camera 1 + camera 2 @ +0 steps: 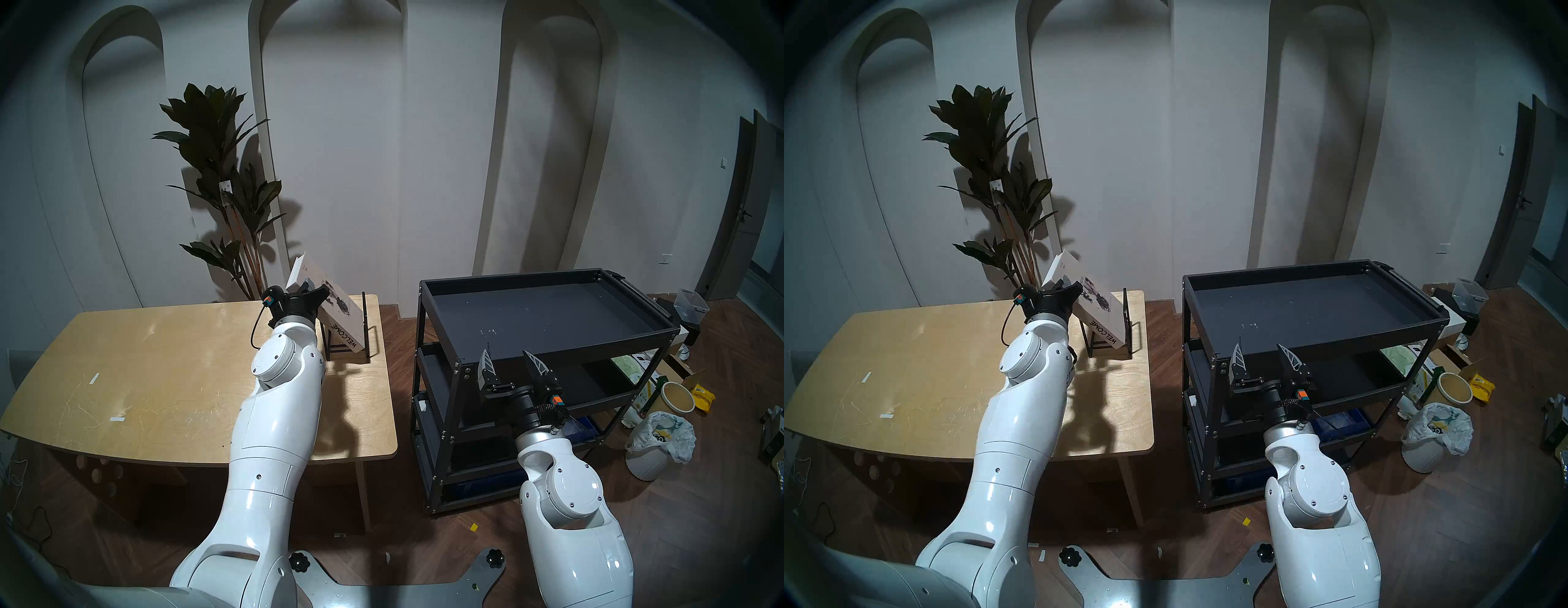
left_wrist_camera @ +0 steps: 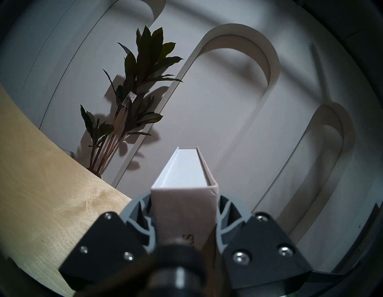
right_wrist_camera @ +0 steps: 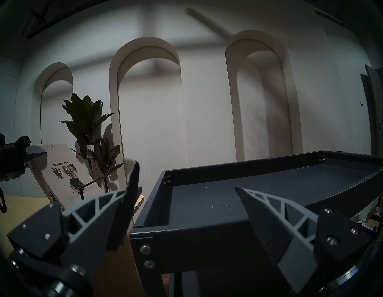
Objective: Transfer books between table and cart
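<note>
The white "WELCOME" book (image 1: 337,308) leans tilted in a black wire rack (image 1: 365,325) at the far right corner of the plywood table (image 1: 148,361). My left gripper (image 1: 306,289) is shut on the book's upper spine end. In the left wrist view both fingers (image 2: 141,214) press the sides of the book (image 2: 184,207). My right gripper (image 1: 507,354) hangs open and holds nothing. It is at the front left corner of the top tray of the black cart (image 1: 509,281). The right wrist view shows the book (image 3: 62,172) to the left and the cart (image 3: 269,186) ahead.
A tall potted plant (image 1: 220,178) stands behind the table beside the book. Right of the cart the floor holds a white bin with a bag (image 1: 653,441), a round tub (image 1: 678,397) and boxes. A narrow strip of floor separates table and cart.
</note>
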Controlling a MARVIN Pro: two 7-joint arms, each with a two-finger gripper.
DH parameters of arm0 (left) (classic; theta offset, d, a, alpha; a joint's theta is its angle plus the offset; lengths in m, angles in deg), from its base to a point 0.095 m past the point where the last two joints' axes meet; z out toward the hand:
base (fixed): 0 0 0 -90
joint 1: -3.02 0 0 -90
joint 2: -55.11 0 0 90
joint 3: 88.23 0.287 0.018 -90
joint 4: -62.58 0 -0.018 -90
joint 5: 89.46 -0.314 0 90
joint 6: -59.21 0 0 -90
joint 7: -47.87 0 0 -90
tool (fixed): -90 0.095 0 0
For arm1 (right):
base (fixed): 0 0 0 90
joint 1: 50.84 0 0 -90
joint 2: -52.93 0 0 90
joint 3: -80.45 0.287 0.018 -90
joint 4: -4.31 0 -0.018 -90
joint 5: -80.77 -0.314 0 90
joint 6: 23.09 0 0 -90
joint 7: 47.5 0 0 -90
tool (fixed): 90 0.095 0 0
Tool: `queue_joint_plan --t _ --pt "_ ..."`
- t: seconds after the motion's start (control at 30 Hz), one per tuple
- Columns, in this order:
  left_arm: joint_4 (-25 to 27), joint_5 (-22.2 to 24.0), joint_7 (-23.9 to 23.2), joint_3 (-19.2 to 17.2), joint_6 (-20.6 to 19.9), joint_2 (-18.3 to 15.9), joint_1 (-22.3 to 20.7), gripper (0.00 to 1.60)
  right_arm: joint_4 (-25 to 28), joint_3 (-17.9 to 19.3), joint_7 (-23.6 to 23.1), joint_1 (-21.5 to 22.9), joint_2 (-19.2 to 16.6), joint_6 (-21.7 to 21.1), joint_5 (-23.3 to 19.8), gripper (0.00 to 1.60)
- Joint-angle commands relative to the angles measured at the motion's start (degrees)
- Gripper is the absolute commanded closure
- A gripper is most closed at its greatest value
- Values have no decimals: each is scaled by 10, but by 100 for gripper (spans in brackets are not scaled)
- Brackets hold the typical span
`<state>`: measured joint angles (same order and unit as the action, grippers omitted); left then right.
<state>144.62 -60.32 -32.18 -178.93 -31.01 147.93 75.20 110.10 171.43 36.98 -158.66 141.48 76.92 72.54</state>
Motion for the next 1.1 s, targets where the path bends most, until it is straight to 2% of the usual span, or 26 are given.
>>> queue_joint_plan --t 0.0,0.13,0.2,0.27,0.33,0.47,0.73,0.83,0.97,1.0,1.07 --pt "64 9 -9 9 -4 8 9 160 10 1 -3 7 -2 7 -1 0" --pt "92 -20 4 23 14 4 19 160 9 0 -9 7 -7 7 1 0" --pt "106 -27 12 27 17 4 22 160 10 -7 -12 7 -14 17 18 0" --pt "124 -47 21 33 24 2 21 160 14 -25 -18 13 -28 33 54 0" --pt "131 -50 22 35 25 3 21 160 17 -30 -20 15 -29 37 61 0" --pt "155 -71 42 44 21 4 22 160 31 -57 -21 27 -34 42 107 0" --pt "216 -116 105 58 -22 4 33 160 41 -104 -11 58 -45 52 221 0" --pt "229 -127 130 61 -46 7 33 160 19 -122 3 77 -36 44 268 0" --pt "259 -138 165 66 -95 10 38 160 -21 -146 16 106 -11 28 288 0" --pt "272 -137 178 68 -117 12 39 160 -48 -154 24 124 -6 24 310 0" --pt "282 -140 188 71 -132 13 39 160 -71 -164 32 134 -4 22 326 0"
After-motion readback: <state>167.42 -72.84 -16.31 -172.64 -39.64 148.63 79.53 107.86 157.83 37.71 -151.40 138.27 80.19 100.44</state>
